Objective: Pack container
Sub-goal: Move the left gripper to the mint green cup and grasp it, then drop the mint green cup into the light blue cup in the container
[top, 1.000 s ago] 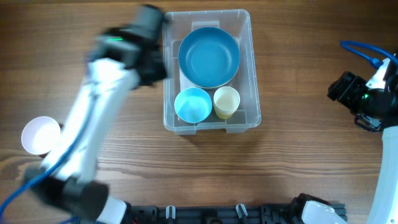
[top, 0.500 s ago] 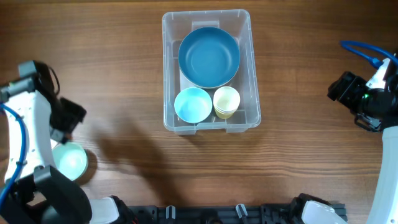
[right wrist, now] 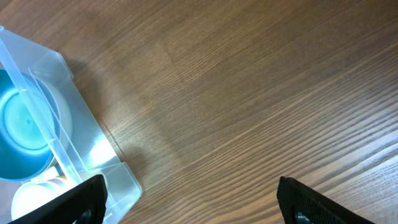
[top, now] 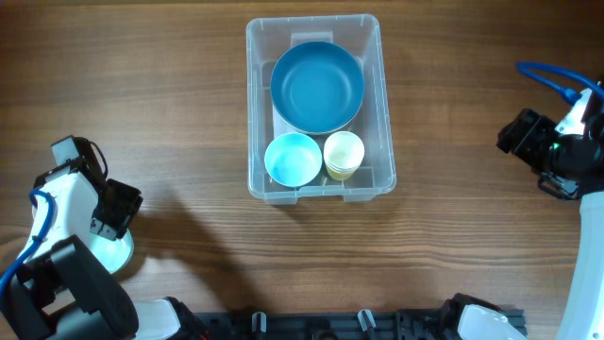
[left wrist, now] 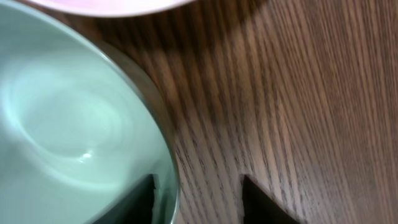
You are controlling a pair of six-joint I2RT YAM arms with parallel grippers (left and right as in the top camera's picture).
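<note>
The clear container point(top: 319, 189) stands at the top middle of the table. It holds a large blue bowl point(top: 316, 87), a small light blue bowl point(top: 293, 159) and a pale yellow cup point(top: 343, 154). My left gripper point(top: 115, 222) is at the lower left, over a pale green bowl point(top: 111, 253). In the left wrist view it is open point(left wrist: 199, 202), one finger inside the green bowl point(left wrist: 68, 124) and one outside, with the rim between them. My right gripper point(top: 547, 156) is open and empty point(right wrist: 199, 205) at the far right, apart from the container point(right wrist: 68, 149).
A pale pink rim point(left wrist: 106, 5) of another dish lies just beyond the green bowl in the left wrist view. A blue cable point(top: 547, 76) loops at the right edge. The arm bases run along the front edge.
My left arm has swung from beside the container's left wall down to the lower left and settled over the green bowl. The right arm has not moved.
</note>
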